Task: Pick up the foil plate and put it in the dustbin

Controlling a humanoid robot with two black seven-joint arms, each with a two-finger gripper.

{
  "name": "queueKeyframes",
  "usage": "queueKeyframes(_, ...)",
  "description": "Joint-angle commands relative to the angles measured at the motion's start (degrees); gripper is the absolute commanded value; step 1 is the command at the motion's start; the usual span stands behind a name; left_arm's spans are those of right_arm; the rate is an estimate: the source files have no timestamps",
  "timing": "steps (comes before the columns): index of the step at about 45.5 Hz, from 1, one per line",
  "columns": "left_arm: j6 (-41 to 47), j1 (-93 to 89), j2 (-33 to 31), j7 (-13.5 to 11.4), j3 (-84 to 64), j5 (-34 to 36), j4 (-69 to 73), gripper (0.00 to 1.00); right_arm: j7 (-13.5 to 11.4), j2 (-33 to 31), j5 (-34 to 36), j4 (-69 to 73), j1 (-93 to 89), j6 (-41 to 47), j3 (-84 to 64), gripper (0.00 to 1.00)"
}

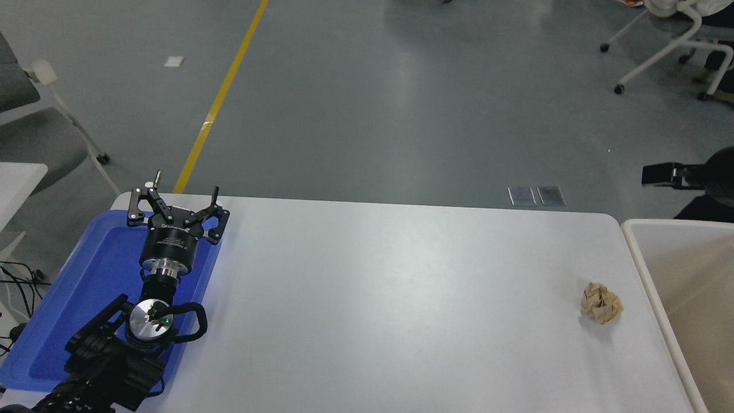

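The foil plate is not in view. The dustbin (633,244), with its thick off-white rim and beige inner walls, stands at the table's right end, cut off by the picture's edge. My right gripper (659,175) comes in from the right edge, hovering above and behind the dustbin's far corner; only a black part of it shows and nothing is seen in it. My left gripper (184,194) is parked open and empty over the blue tray at the lower left.
A small crumpled tan paper ball (600,303) lies on the white table (390,298) near the dustbin. A flat blue plastic tray (74,287) sits at the table's left end. Office chairs stand on the grey floor beyond.
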Motion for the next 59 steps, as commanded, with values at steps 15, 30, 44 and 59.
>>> queueKeyframes(15,-0.1,0.0,0.0,0.0,0.0,0.0,0.0,1.0,0.0,7.0,1.4,14.9,14.4,3.0,-7.3,1.0)
queueKeyframes(30,-0.1,0.0,0.0,0.0,0.0,0.0,0.0,1.0,-0.1,14.4,9.7,19.1,17.6,4.7,-7.6,1.0)
queueKeyframes(44,-0.1,0.0,0.0,0.1,0.0,0.0,0.0,1.0,-0.2,16.4,12.6,22.6,18.5,8.0,-7.7,1.0)
queueKeyframes(59,-0.1,0.0,0.0,0.1,0.0,0.0,0.0,1.0,0.1,19.7,17.6,24.3,18.9,16.0,-7.4,1.0)
